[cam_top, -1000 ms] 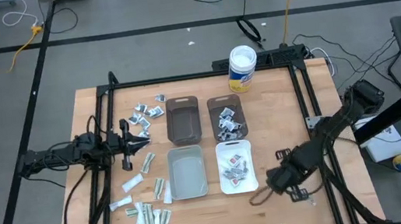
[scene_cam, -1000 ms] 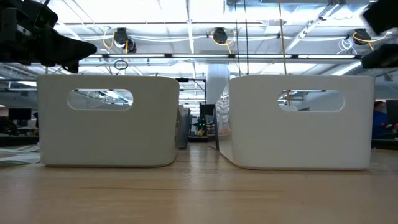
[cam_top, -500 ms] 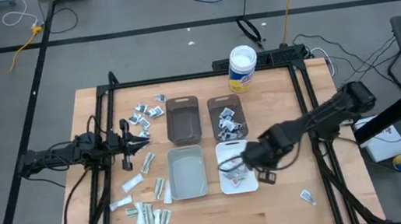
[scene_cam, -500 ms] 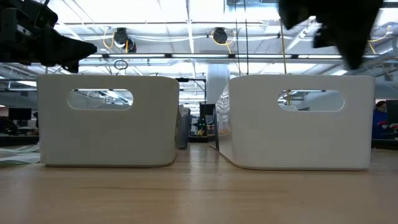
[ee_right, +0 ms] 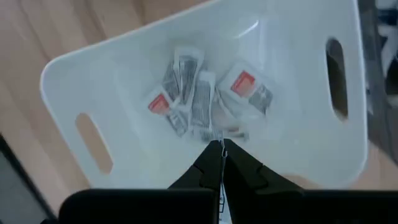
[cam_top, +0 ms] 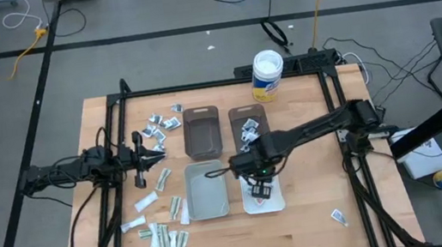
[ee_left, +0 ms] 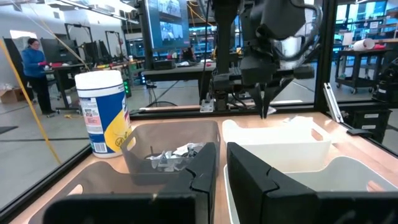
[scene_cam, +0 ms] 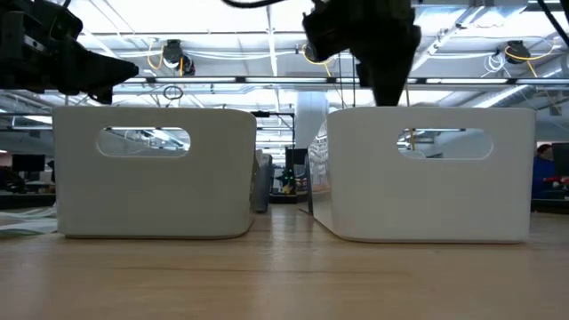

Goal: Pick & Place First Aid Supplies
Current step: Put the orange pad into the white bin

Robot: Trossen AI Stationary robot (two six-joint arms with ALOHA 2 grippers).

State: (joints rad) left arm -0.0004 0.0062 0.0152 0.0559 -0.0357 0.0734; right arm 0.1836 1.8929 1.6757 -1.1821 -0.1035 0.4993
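My right gripper (ee_right: 222, 149) hangs over the white bin (ee_right: 298, 143) of first aid packets (ee_right: 199, 99), jaws pinched on a thin packet edge; my left gripper (cam_top: 158, 152), nearly closed, waits aside.

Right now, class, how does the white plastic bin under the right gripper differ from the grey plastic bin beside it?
The white plastic bin holds red-marked sealed packets; the grey plastic bin looks empty. The right gripper hangs over the white bin, nothing over the grey. Both are rectangular.

I see open tabletop (cam_top: 305, 228) in front of the bins (cam_top: 206, 190); packets (cam_top: 163, 235) clutter the left side.
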